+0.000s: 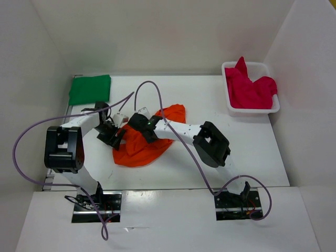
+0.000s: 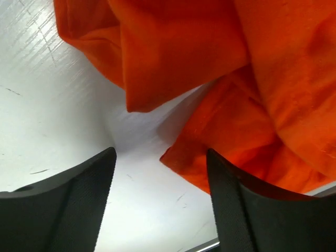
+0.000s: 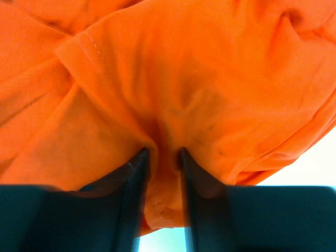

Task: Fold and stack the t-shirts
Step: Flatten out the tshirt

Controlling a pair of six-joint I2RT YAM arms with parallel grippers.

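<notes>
Top cam: high, behind arm bases (image 1: 97, 202), looks down on whole table (image 1: 210, 105). L wrist cam: close, low, past own fingers (image 2: 79, 199) onto orange shirt (image 2: 220, 63). R wrist: closer, shirt fills frame. All share shirt.

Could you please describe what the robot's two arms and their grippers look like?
The left arm and right arm have white links with boxy black joint housings, and a lilac cable loops along each. The left gripper and right gripper each have two flat black fingers; the left's inner faces look finely textured.
</notes>
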